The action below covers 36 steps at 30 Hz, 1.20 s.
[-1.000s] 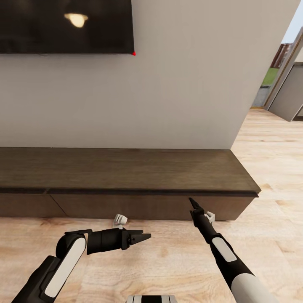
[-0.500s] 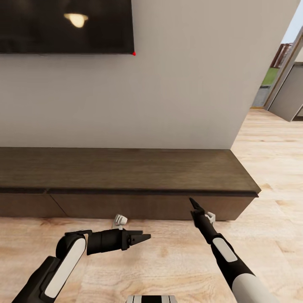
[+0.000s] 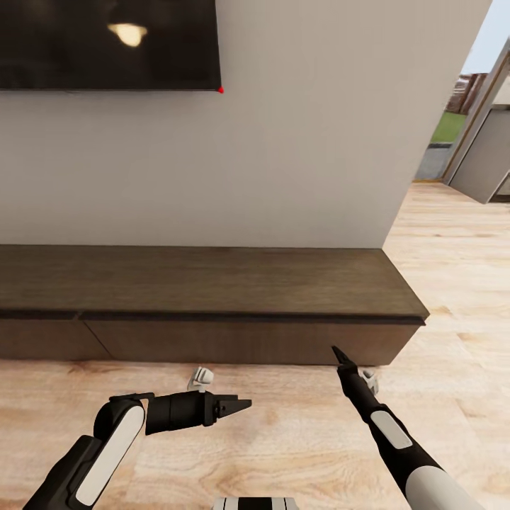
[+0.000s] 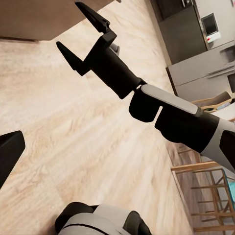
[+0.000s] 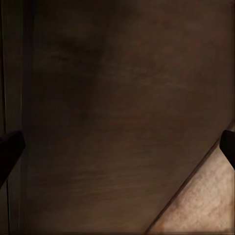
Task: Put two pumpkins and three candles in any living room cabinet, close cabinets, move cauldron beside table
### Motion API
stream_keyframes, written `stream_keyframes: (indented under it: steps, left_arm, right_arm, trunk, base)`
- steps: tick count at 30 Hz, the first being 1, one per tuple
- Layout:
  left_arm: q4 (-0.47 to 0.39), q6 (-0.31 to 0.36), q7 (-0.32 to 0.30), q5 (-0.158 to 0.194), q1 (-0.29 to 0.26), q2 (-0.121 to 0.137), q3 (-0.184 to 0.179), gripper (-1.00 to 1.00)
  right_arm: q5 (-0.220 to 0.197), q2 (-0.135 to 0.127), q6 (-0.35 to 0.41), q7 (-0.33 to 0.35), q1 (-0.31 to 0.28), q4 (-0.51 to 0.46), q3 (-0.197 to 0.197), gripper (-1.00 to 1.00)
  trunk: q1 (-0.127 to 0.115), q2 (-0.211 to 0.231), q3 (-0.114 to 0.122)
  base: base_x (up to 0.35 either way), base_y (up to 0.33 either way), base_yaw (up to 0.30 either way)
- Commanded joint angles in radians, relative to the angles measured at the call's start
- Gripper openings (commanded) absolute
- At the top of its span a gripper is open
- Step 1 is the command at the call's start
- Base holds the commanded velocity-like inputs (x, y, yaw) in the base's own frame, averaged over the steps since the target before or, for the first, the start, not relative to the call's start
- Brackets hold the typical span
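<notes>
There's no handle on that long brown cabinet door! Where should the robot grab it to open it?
Probably the right end edge of the cabinet front, from the floor side. The front is flat and handleless, and the right end effector, fingers spread, already points at that end.

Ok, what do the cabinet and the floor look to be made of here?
Cabinet: looks like dark-brown wood or veneer with a matte finish; faint grain streaks run along the flat top and front. Floor: pale wood planks, judging by plank seams and knotty grain, with a slight sheen. Both are simulator renders, so only the look is telling.
</notes>
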Motion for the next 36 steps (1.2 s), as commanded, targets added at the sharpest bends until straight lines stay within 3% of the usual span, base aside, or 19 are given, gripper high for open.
stream_keyframes:
  steps: [1, 24, 32, 36]
  left_arm:
    - [0.0, 0.005, 0.0, 0.003, -0.001, 0.001, -0.001, 1.0]
    - [-0.029, 0.006, -0.016, 0.007, -0.013, -0.005, -0.001, 1.0]
    - [-0.068, 0.008, -0.049, 0.007, -0.023, -0.009, 0.003, 1.0]
    - [-0.072, 0.009, -0.048, 0.007, -0.023, -0.008, 0.002, 1.0]
  right_arm:
    - [-0.01, 0.0, 0.01, 0.004, 0.0, 0.0, -0.004, 1.0]
    - [-0.017, 0.009, 0.013, 0.018, 0.0, -0.01, -0.004, 1.0]
    - [-0.021, 0.009, 0.017, 0.112, 0.0, -0.012, -0.003, 1.0]
    - [-0.021, 0.013, 0.019, 0.128, 0.0, -0.013, 0.0, 1.0]
  trunk:
    - [0.0, 0.0, -0.001]
    - [0.0, 0.0, -0.001]
    - [0.0, 0.0, -0.001]
    - [0.0, 0.0, -0.001]
  base:
    - [-0.018, -0.012, 0.0]
    - [-0.002, -0.001, 0.0]
    - [0.0, 0.0, 0.0]
    - [0.0, 0.0, 0.0]
